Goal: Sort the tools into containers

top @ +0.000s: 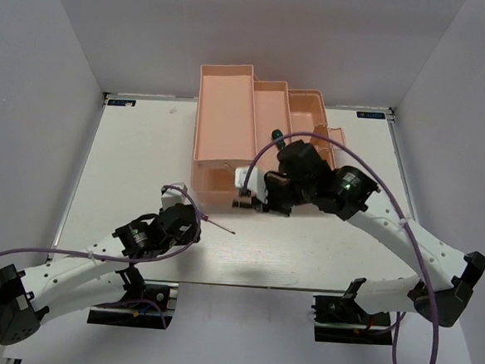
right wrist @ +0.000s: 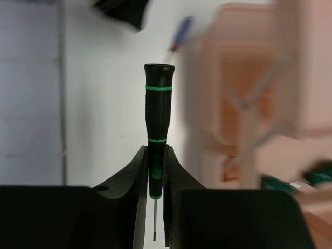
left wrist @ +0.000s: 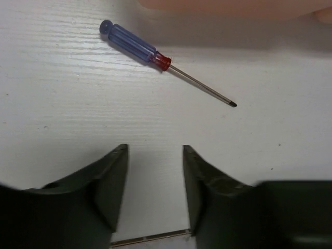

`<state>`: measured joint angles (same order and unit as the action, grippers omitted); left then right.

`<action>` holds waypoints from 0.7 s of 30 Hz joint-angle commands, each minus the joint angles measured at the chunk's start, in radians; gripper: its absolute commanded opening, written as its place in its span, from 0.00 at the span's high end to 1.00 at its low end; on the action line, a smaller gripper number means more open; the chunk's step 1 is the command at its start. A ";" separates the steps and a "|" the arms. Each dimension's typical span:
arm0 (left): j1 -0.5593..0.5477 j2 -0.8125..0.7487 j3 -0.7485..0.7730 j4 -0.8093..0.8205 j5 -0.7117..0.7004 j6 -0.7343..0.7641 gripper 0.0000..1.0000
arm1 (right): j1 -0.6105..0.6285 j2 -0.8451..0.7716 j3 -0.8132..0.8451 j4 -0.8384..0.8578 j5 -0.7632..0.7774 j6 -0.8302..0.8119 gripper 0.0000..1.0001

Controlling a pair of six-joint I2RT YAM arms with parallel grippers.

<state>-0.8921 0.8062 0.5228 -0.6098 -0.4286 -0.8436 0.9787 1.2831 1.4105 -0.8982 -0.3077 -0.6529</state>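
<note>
Blue-and-red screwdriver [left wrist: 163, 61] lay just right of the left gripper [left wrist: 154, 155], whose jaws stood apart and empty; handle left, tip right; the right gripper [right wrist: 157, 155] pinched a green-banded black screwdriver [right wrist: 158, 104].

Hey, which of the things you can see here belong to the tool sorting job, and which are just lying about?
Job:
- peach toolbox, trays folded out
- green-banded screwdriver, clamped in the jaws of the right gripper
- blue-and-red screwdriver, lying on the table ahead of the open left gripper

Not the job:
- purple cables on the arms
- white table
</note>
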 commanded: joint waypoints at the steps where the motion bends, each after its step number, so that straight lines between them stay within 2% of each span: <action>1: 0.010 0.007 0.019 0.048 0.010 -0.115 0.39 | -0.035 0.018 0.128 0.128 0.245 0.080 1.00; 2: 0.010 0.007 0.007 0.048 0.010 -0.174 0.36 | -0.040 0.066 0.142 0.282 0.301 0.172 1.00; 3: 0.010 0.007 -0.004 0.048 0.001 -0.208 0.31 | -0.044 0.114 0.192 0.326 0.493 0.191 1.00; 4: 0.010 0.007 -0.018 0.061 0.001 -0.241 0.31 | -0.072 0.169 0.217 0.365 0.518 0.209 1.00; 6: 0.010 0.007 -0.018 0.073 -0.009 -0.317 0.26 | -0.095 0.223 0.322 0.445 0.541 0.254 1.00; 8: 0.010 0.007 -0.030 0.088 -0.019 -0.374 0.26 | -0.115 0.329 0.385 0.470 0.567 0.282 1.00; 9: 0.010 0.007 -0.030 0.079 -0.030 -0.409 0.26 | -0.123 0.359 0.483 0.476 0.574 0.298 1.00; 10: 0.010 0.019 -0.030 0.079 -0.044 -0.432 0.25 | -0.130 0.460 0.501 0.507 0.579 0.302 1.00; 17: 0.010 0.135 0.003 0.047 -0.130 -0.597 0.25 | -0.179 0.627 0.553 0.624 0.546 0.311 1.00; 18: 0.010 0.148 0.012 0.047 -0.145 -0.610 0.25 | -0.189 0.642 0.564 0.618 0.536 0.326 0.96; 19: 0.010 0.160 0.022 0.047 -0.154 -0.620 0.25 | -0.196 0.651 0.577 0.590 0.512 0.344 0.83; 20: 0.010 0.191 0.022 0.047 -0.163 -0.633 0.25 | -0.199 0.651 0.603 0.575 0.492 0.363 0.50; 21: 0.010 0.206 0.034 0.047 -0.176 -0.643 0.25 | -0.209 0.641 0.613 0.553 0.484 0.380 0.41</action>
<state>-0.8856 0.9813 0.5083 -0.5529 -0.5274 -1.4036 0.7868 1.9656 1.9285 -0.3691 0.2180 -0.3401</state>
